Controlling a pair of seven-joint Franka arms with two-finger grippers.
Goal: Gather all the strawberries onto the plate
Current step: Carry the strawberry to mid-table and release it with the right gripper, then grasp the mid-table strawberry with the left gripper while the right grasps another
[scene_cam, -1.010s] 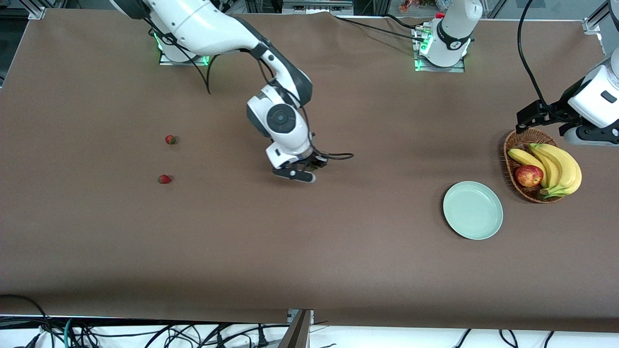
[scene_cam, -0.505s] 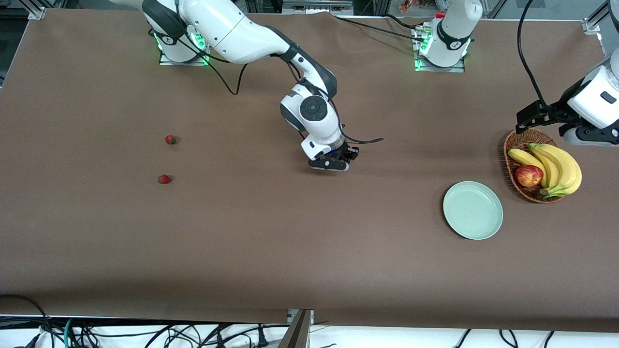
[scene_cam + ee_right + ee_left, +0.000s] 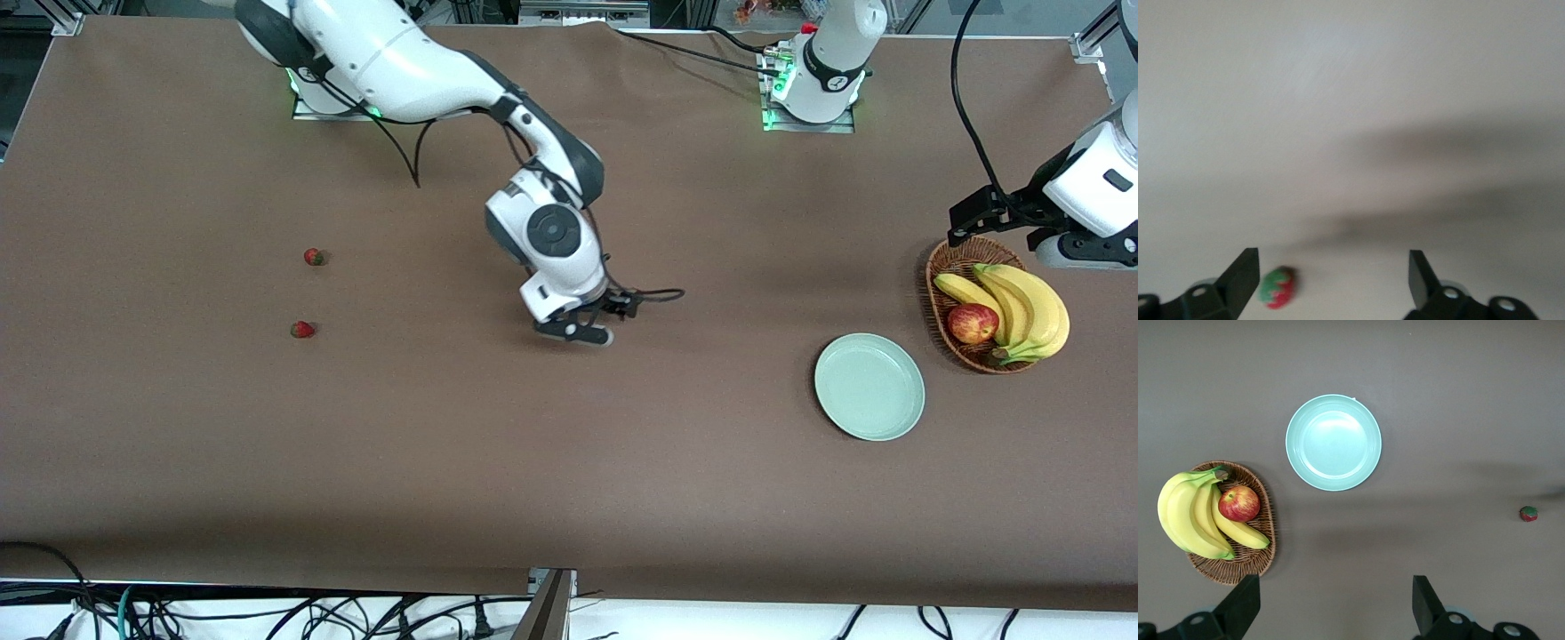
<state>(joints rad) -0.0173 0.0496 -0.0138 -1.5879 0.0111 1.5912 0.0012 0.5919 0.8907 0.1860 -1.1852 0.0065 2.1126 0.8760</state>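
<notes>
The right gripper (image 3: 594, 327) hangs low over the middle of the table (image 3: 569, 462), well away from every edge. Its fingers (image 3: 1238, 280) stand spread apart holding nothing. In the right wrist view a strawberry (image 3: 1277, 287) lies on the table just beside one fingertip, inside the gap rather than off to the side of it. In the left wrist view that berry (image 3: 1528, 513) shows as a small red and green spot well apart from the plate (image 3: 1333, 443); the front view hides it under the right arm's hand.

Two more strawberries lie toward the right arm's end of the table: one (image 3: 313, 257) farther from the front camera, the other (image 3: 302, 330) nearer, both well apart from the right gripper.

The mint-green plate (image 3: 869, 386) sits toward the left arm's end, bare inside. Just beside it, closer to that end's edge, stands a wicker basket (image 3: 944, 284) holding bananas (image 3: 1022, 307) and a red apple (image 3: 972, 323).

The left arm waits, its gripper (image 3: 1331, 603) up over the edge of the table at its own end, above the basket, fingers wide apart and holding nothing.
</notes>
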